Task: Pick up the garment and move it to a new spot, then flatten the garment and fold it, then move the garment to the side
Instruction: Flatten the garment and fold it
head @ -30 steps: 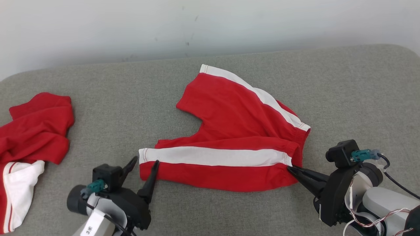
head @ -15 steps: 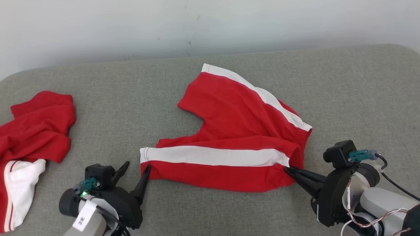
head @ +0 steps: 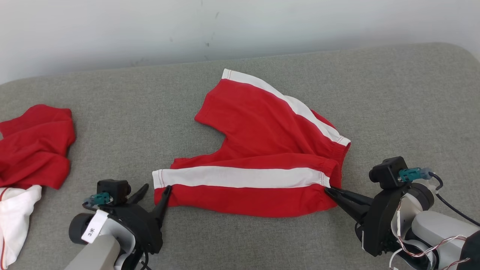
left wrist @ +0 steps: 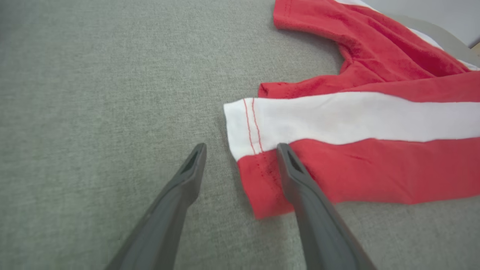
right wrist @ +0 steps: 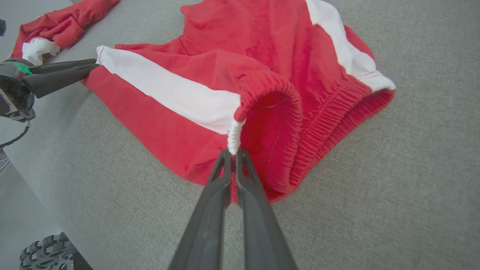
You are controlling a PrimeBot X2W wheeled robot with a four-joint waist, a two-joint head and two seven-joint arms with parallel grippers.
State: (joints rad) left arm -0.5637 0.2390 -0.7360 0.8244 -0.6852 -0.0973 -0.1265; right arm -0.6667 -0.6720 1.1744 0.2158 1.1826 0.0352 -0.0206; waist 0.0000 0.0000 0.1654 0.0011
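Observation:
The garment (head: 262, 150) is a pair of red shorts with white side stripes, lying spread on the grey table (head: 112, 112). My left gripper (head: 157, 187) is open at the near leg's hem. In the left wrist view the left gripper (left wrist: 242, 147) straddles the hem edge of the garment (left wrist: 356, 120), one finger over red cloth, the other over bare table. My right gripper (head: 327, 190) is shut on the waistband end. In the right wrist view the right gripper (right wrist: 232, 152) pinches the white waistband corner of the garment (right wrist: 225, 75), which is lifted slightly.
Another red and white garment (head: 33, 150) lies crumpled at the table's left edge, also seen as the crumpled garment (right wrist: 63, 22) in the right wrist view. A pale wall (head: 240, 26) runs behind the table. Bare table lies behind and right of the shorts.
The head view has shifted a little. My left gripper has dipped lower at the leg hem, staying open. The right gripper keeps its grip on the waistband.

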